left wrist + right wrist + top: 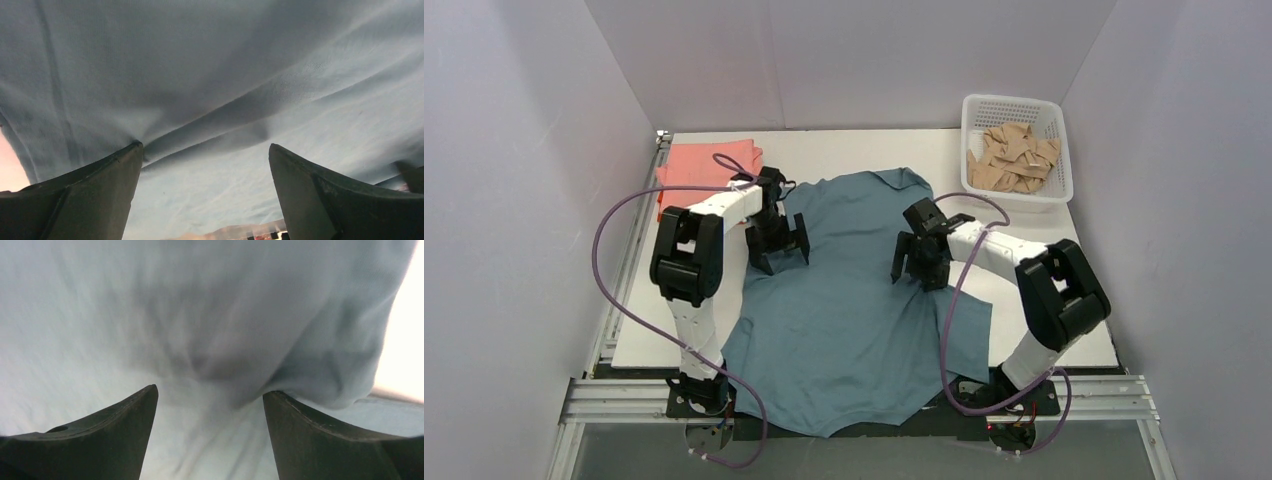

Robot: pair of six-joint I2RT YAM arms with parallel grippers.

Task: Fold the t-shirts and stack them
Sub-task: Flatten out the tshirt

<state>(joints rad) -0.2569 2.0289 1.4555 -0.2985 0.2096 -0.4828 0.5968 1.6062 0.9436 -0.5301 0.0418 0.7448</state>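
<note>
We are resting the left gripper (779,254) and right gripper (921,269), both spread wide and gripping nothing, on the grey shirt (854,330) lying mid-table; we are judging each should pinch one layer, avoiding bunching.

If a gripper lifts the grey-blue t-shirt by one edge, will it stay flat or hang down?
Probably hang: the grey-blue t-shirt droops over the table edge. Pushed, it likely bunches; folds gather at the left gripper.
</note>
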